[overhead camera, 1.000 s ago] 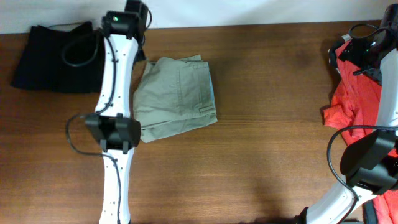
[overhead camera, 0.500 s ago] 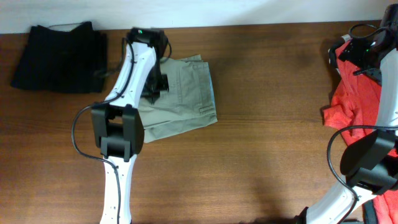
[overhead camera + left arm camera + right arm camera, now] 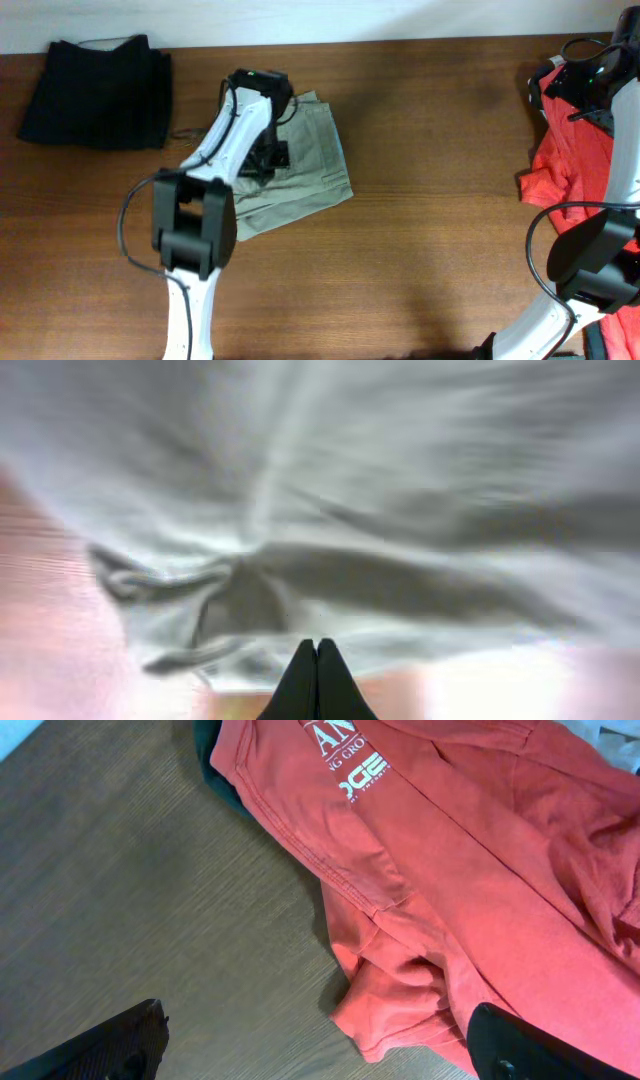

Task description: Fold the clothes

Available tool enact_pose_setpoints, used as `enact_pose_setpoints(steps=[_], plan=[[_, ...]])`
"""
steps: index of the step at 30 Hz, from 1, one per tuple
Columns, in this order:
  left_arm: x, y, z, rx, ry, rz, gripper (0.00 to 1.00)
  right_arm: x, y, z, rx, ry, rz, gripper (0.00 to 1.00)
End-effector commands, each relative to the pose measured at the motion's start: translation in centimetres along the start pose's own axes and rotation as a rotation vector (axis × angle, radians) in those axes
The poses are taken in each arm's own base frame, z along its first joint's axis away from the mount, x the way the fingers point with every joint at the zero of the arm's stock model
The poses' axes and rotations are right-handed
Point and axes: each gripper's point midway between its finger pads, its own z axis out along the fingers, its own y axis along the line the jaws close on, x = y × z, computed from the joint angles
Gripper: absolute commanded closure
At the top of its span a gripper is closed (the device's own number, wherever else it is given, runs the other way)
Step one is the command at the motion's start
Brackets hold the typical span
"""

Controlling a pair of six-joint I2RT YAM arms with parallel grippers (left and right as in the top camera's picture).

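The khaki shorts (image 3: 310,150) lie folded on the table left of centre, and their pale creased fabric (image 3: 380,510) fills the blurred left wrist view. My left gripper (image 3: 268,156) hangs over the shorts' left part. Its fingers (image 3: 317,665) are pressed together with nothing between them. A red T-shirt (image 3: 570,160) with white print (image 3: 350,770) lies crumpled at the right edge. My right gripper (image 3: 315,1013) stands wide open high above the shirt and holds nothing. A black open-topped container stands at the back left.
The brown wooden table (image 3: 440,200) runs to a white wall at the back. The right arm (image 3: 600,250) reaches up along the right edge over the red T-shirt. A cable loops beside the left arm's base (image 3: 190,225).
The left arm has swung right, from beside the shorts to over them, its gripper still shut. The shorts have shifted slightly. The right arm has not moved.
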Motion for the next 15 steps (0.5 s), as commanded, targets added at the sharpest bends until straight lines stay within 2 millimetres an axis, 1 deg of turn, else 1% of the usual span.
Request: enact_pose_setpoints(steps=[1, 2, 3, 4, 5, 6, 7, 8, 9, 10, 11, 12, 13, 15], plan=[[-1.2, 2.0, -8.3, -0.022, -0.304, -0.087, 0.99, -0.2, 0.0, -0.4, 0.003, -0.013, 0.004, 0.01], [-1.9, 2.7, -9.3, -0.025, -0.359, -0.108, 0.99, -0.2, 0.0, -0.4, 0.003, -0.013, 0.004, 0.01], [-2.8, 3.5, -10.2, -0.015, -0.409, -0.136, 0.9, -0.2, 0.0, -0.4, 0.003, -0.013, 0.004, 0.01], [-3.9, 4.5, -10.7, 0.001, -0.444, -0.171, 0.78, -0.2, 0.0, -0.4, 0.003, -0.013, 0.004, 0.01], [-5.1, 5.8, -10.7, 0.013, -0.468, -0.214, 0.74, -0.2, 0.0, -0.4, 0.003, -0.013, 0.004, 0.01], [-6.1, 6.8, -10.7, 0.03, -0.482, -0.244, 0.6, -0.2, 0.0, -0.4, 0.003, -0.013, 0.004, 0.01], [-7.2, 7.6, -10.5, 0.069, -0.497, -0.274, 0.57, -0.2, 0.0, -0.4, 0.003, -0.013, 0.004, 0.01], [-7.8, 7.8, -10.5, 0.094, -0.503, -0.286, 0.56, -0.2, 0.0, -0.4, 0.003, -0.013, 0.004, 0.01], [-8.7, 8.1, -10.0, 0.127, -0.504, -0.299, 0.51, -0.2, 0.0, -0.4, 0.003, -0.013, 0.004, 0.01], [-9.4, 8.1, -9.3, 0.153, -0.498, -0.294, 0.46, -0.2, 0.0, -0.4, 0.003, -0.013, 0.004, 0.01], [-10.1, 7.7, -8.4, 0.177, -0.487, -0.259, 0.33, -0.2, 0.0, -0.4, 0.003, -0.013, 0.005, 0.01], [-10.8, 7.6, -7.4, 0.185, -0.476, -0.246, 0.28, -0.2, 0.0, -0.4, 0.003, -0.013, 0.004, 0.01], [-11.3, 7.7, -6.6, 0.182, -0.469, -0.25, 0.24, -0.2, 0.0, -0.4, 0.003, -0.013, 0.004, 0.01], [-12.2, 7.9, -4.1, 0.177, -0.436, -0.262, 0.23, -0.2, 0.0, -0.4, 0.003, -0.013, 0.004, 0.01]])
